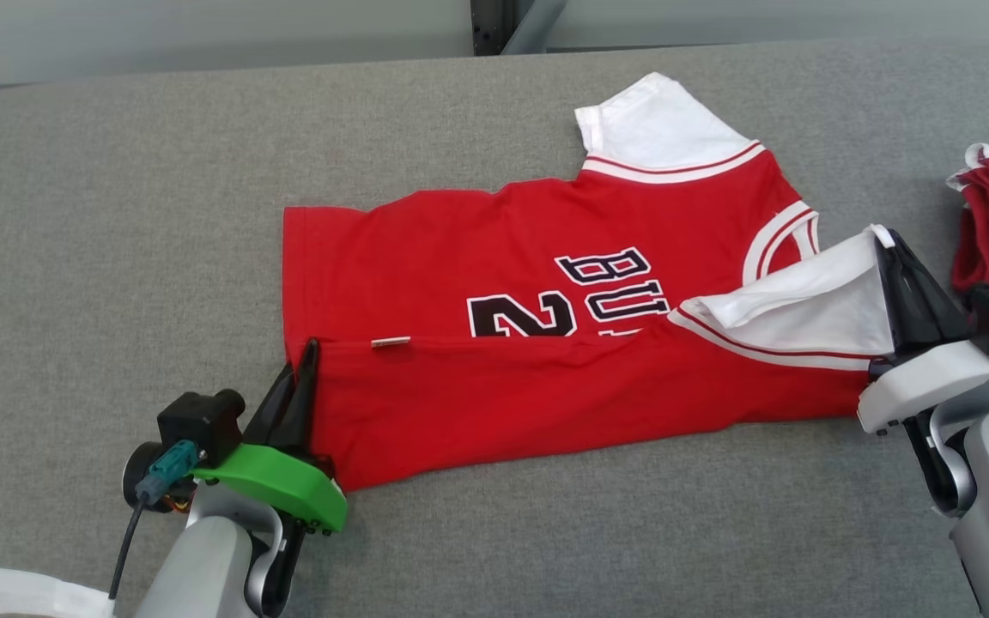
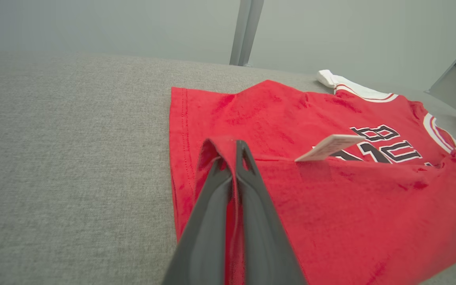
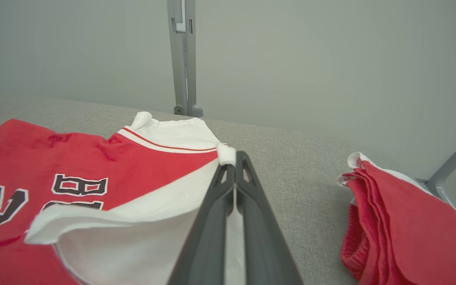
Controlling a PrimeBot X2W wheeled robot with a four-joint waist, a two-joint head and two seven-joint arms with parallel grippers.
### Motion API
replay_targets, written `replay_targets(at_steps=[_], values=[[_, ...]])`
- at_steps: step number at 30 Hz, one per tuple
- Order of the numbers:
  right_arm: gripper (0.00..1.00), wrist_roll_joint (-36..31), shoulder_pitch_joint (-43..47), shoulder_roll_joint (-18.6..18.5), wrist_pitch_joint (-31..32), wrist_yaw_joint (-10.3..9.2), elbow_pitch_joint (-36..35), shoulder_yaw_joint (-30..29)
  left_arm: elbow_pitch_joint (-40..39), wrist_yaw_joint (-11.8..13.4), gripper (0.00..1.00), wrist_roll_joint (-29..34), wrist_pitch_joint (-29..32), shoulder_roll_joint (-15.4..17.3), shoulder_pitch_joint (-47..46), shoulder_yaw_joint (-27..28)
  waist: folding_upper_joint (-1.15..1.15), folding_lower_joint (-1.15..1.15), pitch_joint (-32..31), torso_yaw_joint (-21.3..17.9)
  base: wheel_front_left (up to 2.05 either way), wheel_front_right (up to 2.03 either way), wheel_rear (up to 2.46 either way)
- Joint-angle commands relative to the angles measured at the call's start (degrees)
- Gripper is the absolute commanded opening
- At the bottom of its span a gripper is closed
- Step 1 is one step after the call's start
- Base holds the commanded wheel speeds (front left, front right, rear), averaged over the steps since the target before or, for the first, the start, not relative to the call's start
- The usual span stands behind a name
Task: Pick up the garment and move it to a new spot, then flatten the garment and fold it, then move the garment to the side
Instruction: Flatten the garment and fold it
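Evidently soft, light garment: left gripper closed on its near-left hem corner, right gripper closed on near-right white sleeve; corners hold best.

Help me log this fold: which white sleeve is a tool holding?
The near sleeve, drawn over the jersey and pinched by the right tool; the far sleeve lies flat on the grey surface, untouched.

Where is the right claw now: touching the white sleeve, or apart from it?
Touching. The right wrist view shows the right claw shut on the white sleeve, with cloth squeezed inside it.
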Motion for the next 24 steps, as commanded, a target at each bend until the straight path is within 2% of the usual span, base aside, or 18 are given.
replay_targets(at_steps=[1,13,14,15,16,17,22,24], values=[[0.0,-0.4,-0.9,-0.1,-0.1,-0.09,0.6,-0.2,0.5,0.1,0.0,0.7,-0.1,-0.4,-1.3,0.2,0.0,0.0,2.7,1.7,0.0,0.0,0.0],[0.0,-2.8,-5.1,1.1,-0.1,-0.1,5.7,-1.4,3.9,0.1,0.0,3.4,-0.1,-1.7,-4.9,2.0,0.0,0.0,4.3,2.1,0.0,0.0,0.0],[0.21,-2.9,-5.5,1.4,-0.1,-0.09,6.0,-1.8,4.4,0.1,0.0,3.2,-0.1,-1.8,-4.6,2.1,0.0,0.0,4.1,1.9,0.0,0.0,0.0],[1.0,-3.0,-5.6,2.0,-0.1,-0.1,6.7,-2.3,4.8,0.1,0.36,3.1,-0.1,-1.9,-4.3,2.2,0.0,0.0,3.8,1.8,0.0,0.0,0.0],[1.0,-3.1,-5.9,2.4,-0.1,-0.09,6.5,-2.9,4.8,0.1,0.87,3.1,-0.1,-2.0,-4.1,2.5,0.0,0.0,3.5,1.7,0.0,0.0,0.0],[1.0,-3.5,-5.9,2.7,-0.1,-0.1,6.1,-3.7,4.6,0.1,1.0,3.5,-0.1,-1.9,-3.9,3.1,0.0,0.0,3.2,1.6,0.0,0.0,0.0],[1.0,-4.2,-2.3,5.2,-0.1,-0.09,2.8,-8.5,1.7,0.1,1.0,7.2,-0.1,-2.9,-0.7,8.7,0.0,0.0,1.6,1.1,0.0,0.0,0.0],[1.0,-4.6,0.6,5.8,-0.1,-0.09,2.0,-8.3,0.3,0.1,1.0,8.5,-0.1,-3.4,1.3,10.7,0.0,0.0,0.8,1.0,0.0,0.0,0.0]])
